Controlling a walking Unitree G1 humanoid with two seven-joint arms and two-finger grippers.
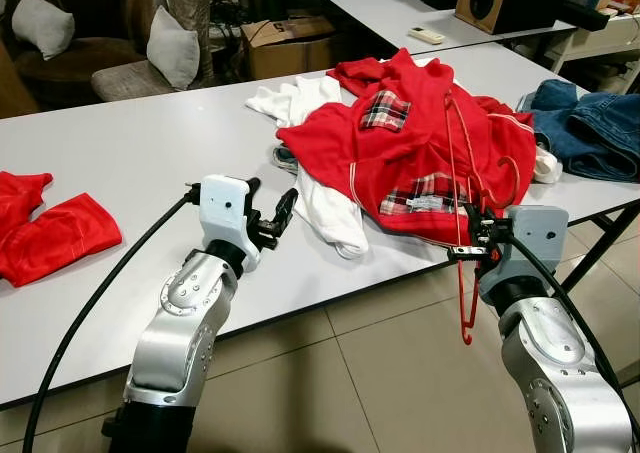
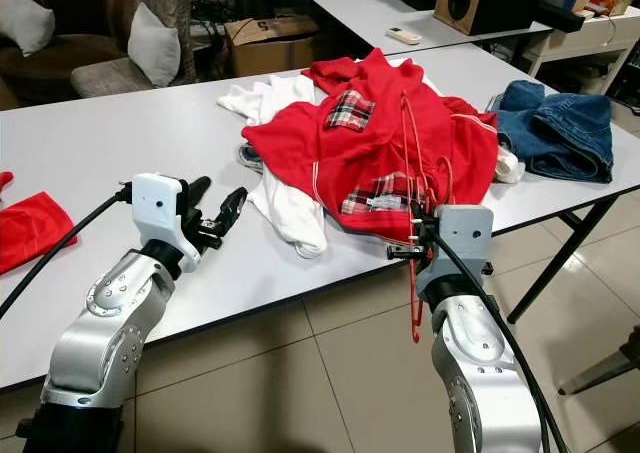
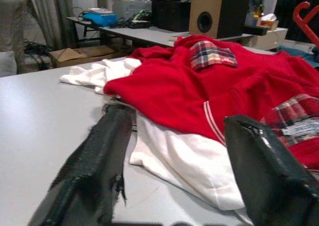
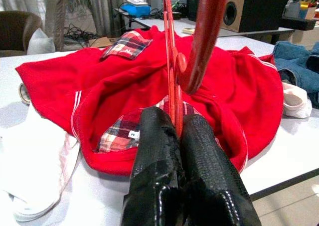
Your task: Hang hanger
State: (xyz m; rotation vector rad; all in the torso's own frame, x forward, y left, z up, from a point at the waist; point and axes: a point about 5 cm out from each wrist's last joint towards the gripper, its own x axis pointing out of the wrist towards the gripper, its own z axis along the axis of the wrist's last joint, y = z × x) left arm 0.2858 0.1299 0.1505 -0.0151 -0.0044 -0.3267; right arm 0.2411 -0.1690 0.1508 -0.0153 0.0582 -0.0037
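While the right tool [image 1: 478,235] is clamped on the red hanger [image 1: 462,263] at the counter's [image 1: 130,153] near edge, its lower end dangling below, the left tool [image 1: 272,216] hovers with fingers apart near a white garment [image 1: 325,208] under the red shirt [image 1: 400,153].

red hanger [image 1: 458,223]; red garment [image 1: 420,158], plaid patches; white shirt [image 1: 320,198]; blue jeans [image 1: 590,128].

A thin red wire hanger [image 1: 458,173] is standing upright, pinched between the right gripper's [image 1: 470,241] closed fingers, its lower end hanging below them past the table edge.
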